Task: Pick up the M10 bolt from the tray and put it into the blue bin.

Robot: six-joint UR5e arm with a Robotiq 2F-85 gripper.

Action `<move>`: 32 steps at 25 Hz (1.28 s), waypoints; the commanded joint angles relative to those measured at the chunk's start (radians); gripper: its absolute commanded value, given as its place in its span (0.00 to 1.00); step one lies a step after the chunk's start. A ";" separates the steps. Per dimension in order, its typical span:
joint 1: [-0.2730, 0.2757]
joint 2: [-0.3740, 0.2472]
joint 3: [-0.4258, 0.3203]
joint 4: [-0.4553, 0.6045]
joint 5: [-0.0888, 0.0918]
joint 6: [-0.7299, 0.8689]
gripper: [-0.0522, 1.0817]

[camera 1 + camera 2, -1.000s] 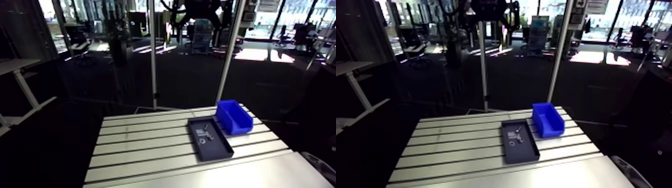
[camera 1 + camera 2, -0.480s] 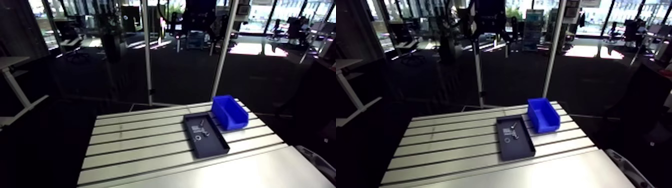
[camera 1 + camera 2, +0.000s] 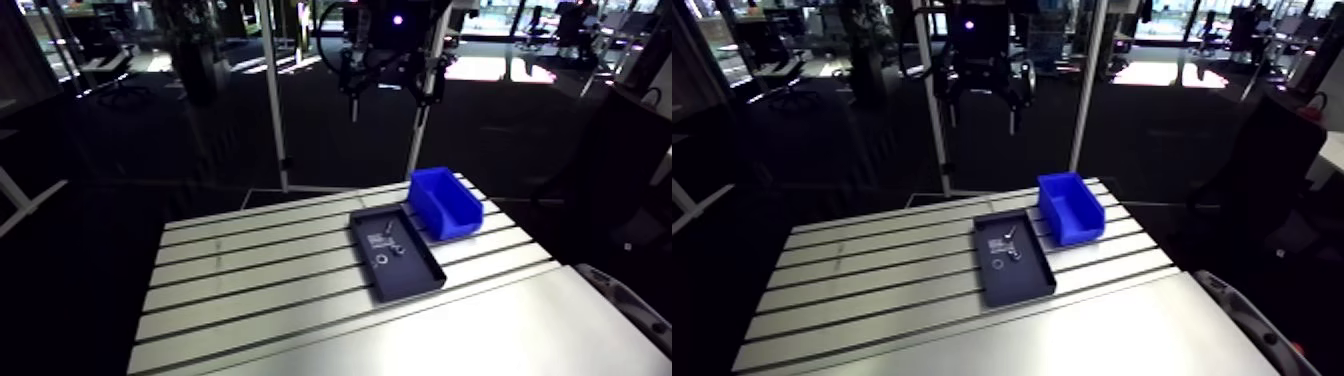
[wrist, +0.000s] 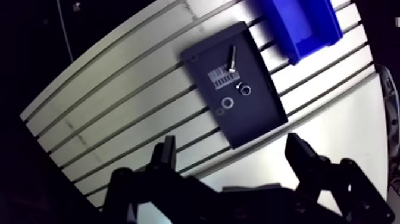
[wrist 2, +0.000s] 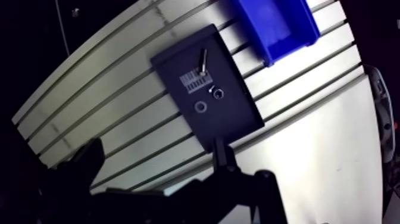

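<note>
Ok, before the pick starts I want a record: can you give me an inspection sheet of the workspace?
surface: slotted aluminium table.
job's things: M10 bolt lies in the dark tray; blue bin beside the tray, nothing seen inside.
clutter: barcode label, ring and small nut in the tray.
grippers: gripper open, above the table, holding nothing.
cables: dark cable loops beside the gripper.
surroundings: upright posts, office area beyond the table.

silvery m10 bolt (image 4: 232, 59) flat in dark tray (image 4: 257, 116), open blue bin (image 4: 305, 24) just beside it
</note>
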 commanded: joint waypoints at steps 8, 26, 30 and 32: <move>-0.026 0.098 0.104 -0.176 -0.009 0.023 0.05; -0.080 0.204 0.147 -0.260 -0.006 0.036 0.14; -0.081 0.233 0.159 -0.294 -0.009 0.036 0.24; -0.081 0.245 0.164 -0.308 -0.012 0.036 0.29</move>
